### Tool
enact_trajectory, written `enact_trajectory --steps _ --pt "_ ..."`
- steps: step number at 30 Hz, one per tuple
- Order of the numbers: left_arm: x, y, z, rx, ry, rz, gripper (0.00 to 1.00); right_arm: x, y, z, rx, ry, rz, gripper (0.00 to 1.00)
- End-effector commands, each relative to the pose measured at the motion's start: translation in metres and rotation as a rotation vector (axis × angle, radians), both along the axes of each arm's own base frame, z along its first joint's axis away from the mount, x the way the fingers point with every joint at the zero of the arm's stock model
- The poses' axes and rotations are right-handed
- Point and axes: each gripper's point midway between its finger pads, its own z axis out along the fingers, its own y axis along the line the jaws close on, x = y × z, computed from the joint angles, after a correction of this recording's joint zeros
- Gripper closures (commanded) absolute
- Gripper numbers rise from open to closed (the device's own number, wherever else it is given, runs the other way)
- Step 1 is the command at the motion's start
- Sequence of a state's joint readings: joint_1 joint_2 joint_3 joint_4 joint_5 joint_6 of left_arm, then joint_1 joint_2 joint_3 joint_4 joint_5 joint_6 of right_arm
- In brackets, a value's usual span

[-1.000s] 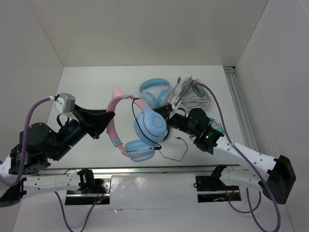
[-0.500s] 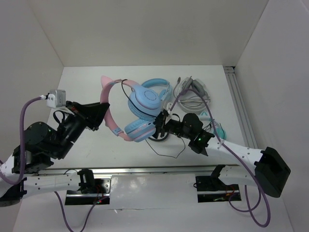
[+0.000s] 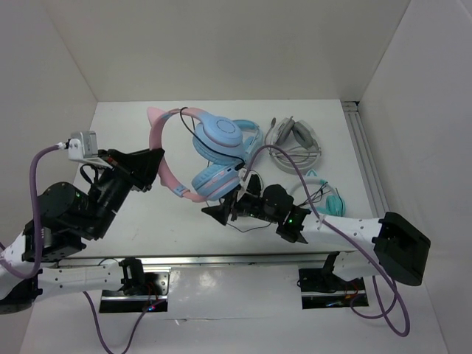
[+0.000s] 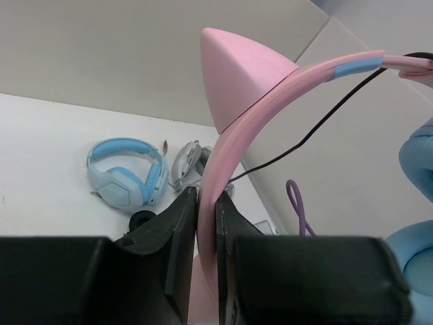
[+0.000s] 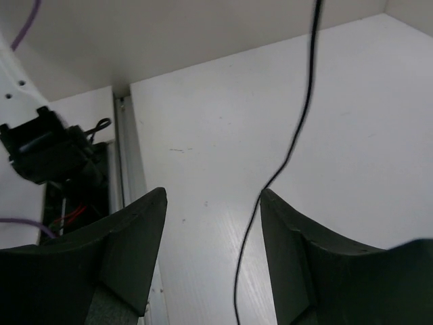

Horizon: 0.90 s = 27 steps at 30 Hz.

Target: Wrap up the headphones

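My left gripper [image 4: 206, 206] pinches headphones [image 3: 219, 135] by pink headband, upper centre. Right gripper [image 5: 213, 203] spread, cable [image 5: 292, 145] between fingers: close gently, wind taut.

Bright, even light; soft shadows; near-edge glare; wrist-view foregrounds blurred, possibly defocus

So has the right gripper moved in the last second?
Yes. The right gripper has travelled left and toward the near edge, away from the grey headset, ending below the cat-ear headphones.
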<state>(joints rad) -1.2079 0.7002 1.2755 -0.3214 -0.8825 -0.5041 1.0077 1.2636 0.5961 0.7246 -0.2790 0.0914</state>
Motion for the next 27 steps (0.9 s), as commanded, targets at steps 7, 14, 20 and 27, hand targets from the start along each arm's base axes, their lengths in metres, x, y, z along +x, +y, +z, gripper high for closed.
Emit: enact_trajectory --steps 7,14,20,27 --pt "-0.008 0.03 0.051 -0.257 -0.042 0.025 1.0 0.046 -0.043 0.021 0.139 -0.029 -0.42 0.27" --pt "-0.009 0.026 0.053 -0.247 -0.044 0.003 1.0 0.038 -0.006 0.006 0.076 0.001 -0.23 0.25" --pt "-0.013 0.028 0.061 -0.247 -0.063 -0.013 1.0 0.031 0.011 0.0 0.078 0.025 -0.147 0.25" --pt "-0.013 0.026 0.058 -0.238 -0.055 -0.023 1.0 0.024 0.014 0.011 0.115 0.015 -0.122 0.25"
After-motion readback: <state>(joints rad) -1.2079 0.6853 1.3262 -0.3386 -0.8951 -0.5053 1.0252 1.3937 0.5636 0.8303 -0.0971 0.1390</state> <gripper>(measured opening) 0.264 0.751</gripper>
